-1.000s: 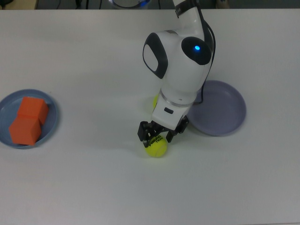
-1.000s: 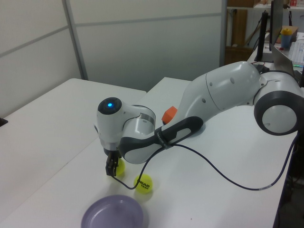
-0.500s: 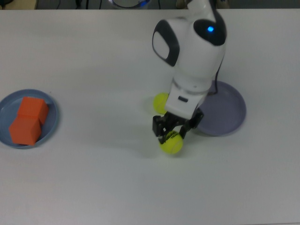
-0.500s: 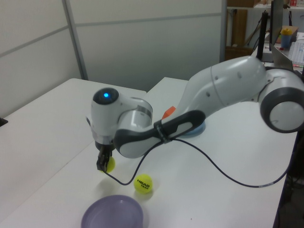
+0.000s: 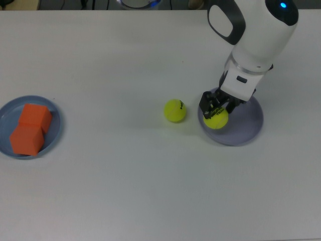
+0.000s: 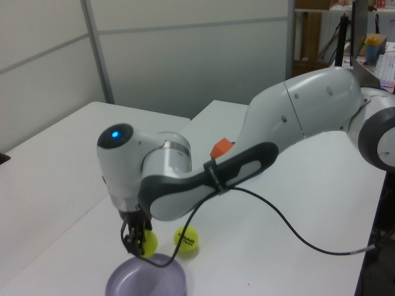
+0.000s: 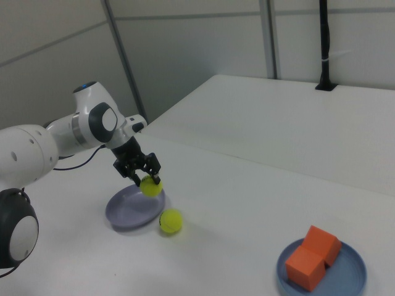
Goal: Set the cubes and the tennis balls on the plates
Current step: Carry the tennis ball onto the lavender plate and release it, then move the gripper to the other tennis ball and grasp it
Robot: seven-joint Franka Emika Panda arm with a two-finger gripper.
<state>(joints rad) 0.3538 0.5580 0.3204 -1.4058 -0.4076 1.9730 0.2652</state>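
We see the jaws (image 5: 216, 111) clamped on one tennis ball (image 5: 216, 119), held above the lavender plate (image 5: 245, 128); ball round, no long axis; orientation unclear.

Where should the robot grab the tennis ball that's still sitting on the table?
Probably from straight above, with the fingers closing on opposite sides of the loose tennis ball at its widest part. It is round, so any pair of sides should work, and it sits alone on the bare table. The lavender plate is on the top view's right, so pinching across the other direction keeps the fingers clear of its rim.
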